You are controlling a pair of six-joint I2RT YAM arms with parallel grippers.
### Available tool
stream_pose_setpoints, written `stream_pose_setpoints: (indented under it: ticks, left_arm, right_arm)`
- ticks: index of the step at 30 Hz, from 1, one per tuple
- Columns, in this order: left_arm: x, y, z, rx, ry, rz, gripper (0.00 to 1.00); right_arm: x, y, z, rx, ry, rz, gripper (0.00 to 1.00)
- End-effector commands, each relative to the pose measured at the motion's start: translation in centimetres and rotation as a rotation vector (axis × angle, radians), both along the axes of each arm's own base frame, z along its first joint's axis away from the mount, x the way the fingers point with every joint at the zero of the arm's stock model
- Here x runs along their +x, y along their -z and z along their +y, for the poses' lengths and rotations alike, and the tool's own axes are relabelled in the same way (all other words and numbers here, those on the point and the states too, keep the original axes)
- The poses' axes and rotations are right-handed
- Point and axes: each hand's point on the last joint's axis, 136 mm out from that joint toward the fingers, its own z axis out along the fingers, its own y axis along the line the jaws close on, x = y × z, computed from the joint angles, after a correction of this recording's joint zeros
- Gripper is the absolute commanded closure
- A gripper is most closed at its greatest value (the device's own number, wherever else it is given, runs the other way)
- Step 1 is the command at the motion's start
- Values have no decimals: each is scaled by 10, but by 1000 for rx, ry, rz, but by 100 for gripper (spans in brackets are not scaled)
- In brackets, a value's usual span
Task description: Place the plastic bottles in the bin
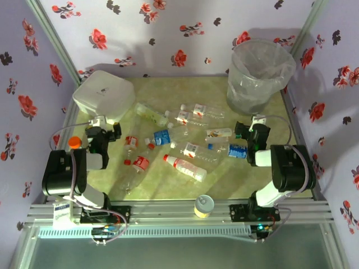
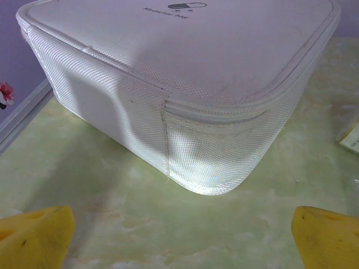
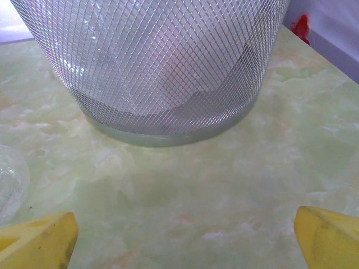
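Observation:
Several small clear plastic bottles lie scattered on the green table top. Among them are a red-labelled one point(image 1: 185, 166), a blue-labelled one point(image 1: 161, 137), another blue one point(image 1: 233, 150) and a green one point(image 1: 150, 113). The bin point(image 1: 261, 75) stands at the back right, lined with a clear bag. My left gripper point(image 1: 104, 134) hovers left of the bottles, open point(image 2: 182, 241), over bare table. My right gripper point(image 1: 252, 133) is open point(image 3: 182, 241) just before the bin's wall point(image 3: 162, 67). A clear bottle's end point(image 3: 8, 188) shows at the left edge of the right wrist view.
A white rounded square box point(image 1: 104, 96) sits at the back left, close ahead of the left gripper point(image 2: 185, 73). An orange-capped bottle point(image 1: 74, 142) stands by the left arm. A yellow can point(image 1: 203, 205) rests on the front rail. Flowered walls close in three sides.

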Motion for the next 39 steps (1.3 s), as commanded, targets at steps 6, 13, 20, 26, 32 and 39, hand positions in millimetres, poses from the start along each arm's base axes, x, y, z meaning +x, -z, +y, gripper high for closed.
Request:
stream_pose_setpoints:
  ticks: [6,13,20,26,32,39]
  left_arm:
    - [6,-6,-3,18,17,-15,0]
    - [7,-6,-3,18,16,-14,0]
    - [7,-6,-3,18,17,-10,0]
    - [7,-6,-3,18,17,-12,0]
    - [7,-6,-3,17,17,-11,0]
    - [5,-43,0,22,0,10,0]
  right_arm:
    - [3,-9,-4,2,26,-34,0]
    - [3,-9,-4,3,25,-34,0]
    - [4,-7,-5,7,29,-25,0]
    - [4,-8,-5,10,28,-27,0]
    - [3,-8,-5,9,28,-29,0]
    - [-1,-43,-16,1,101,-14,0]
